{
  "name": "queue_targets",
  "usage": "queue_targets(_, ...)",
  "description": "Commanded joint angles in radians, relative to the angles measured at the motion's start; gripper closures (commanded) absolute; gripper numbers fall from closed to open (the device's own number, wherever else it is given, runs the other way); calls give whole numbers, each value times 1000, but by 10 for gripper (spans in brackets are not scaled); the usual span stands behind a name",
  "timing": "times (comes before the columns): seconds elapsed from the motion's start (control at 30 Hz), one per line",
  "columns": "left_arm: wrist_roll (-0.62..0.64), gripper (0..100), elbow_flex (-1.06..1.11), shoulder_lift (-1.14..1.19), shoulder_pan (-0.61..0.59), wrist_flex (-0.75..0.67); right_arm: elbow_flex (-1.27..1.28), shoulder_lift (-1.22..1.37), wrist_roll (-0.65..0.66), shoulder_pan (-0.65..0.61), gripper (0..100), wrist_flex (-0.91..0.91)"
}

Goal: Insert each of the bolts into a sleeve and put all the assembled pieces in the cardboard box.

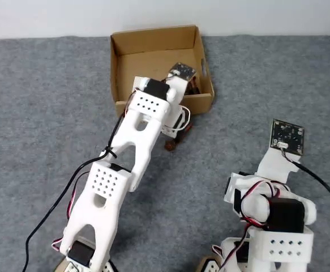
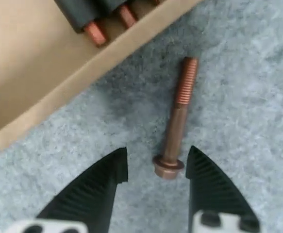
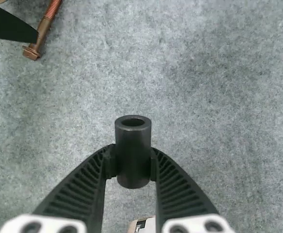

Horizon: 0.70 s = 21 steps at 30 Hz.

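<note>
Fabric, grey and fuzzy, covered the tabletop (image 1: 34,113). Just outside the cardboard box (image 1: 125,48) lay 1 copper bolt (image 2: 178,111), its head between the released fingers of the left end effector (image 2: 157,160). Assembled pieces (image 2: 90,19) lay inside the box. Well apart, the right end effector (image 3: 131,153) clenched 1 black sleeve (image 3: 132,141).

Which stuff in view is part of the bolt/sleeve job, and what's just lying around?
Part of the job:
- bolt, loose on the mat beside the box, between the open left gripper fingers
- sleeve, held in the right gripper
- cardboard box
- assembled pieces inside it

Just there:
- grey mat
- cable on the arm
</note>
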Motion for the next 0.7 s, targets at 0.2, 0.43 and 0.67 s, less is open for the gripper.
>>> queue_targets(0.2, -3, 815, -47, 83, 69, 2, -11, -13, -11, 15, 991, -21)
queue_targets(0.43, -2, 994, -53, 100, 64, 23, -11, -13, -12, 13, 991, -19)
queue_targets(0.67, 115, 995, -90, -37, 71, 40, -11, -13, -12, 13, 991, -24)
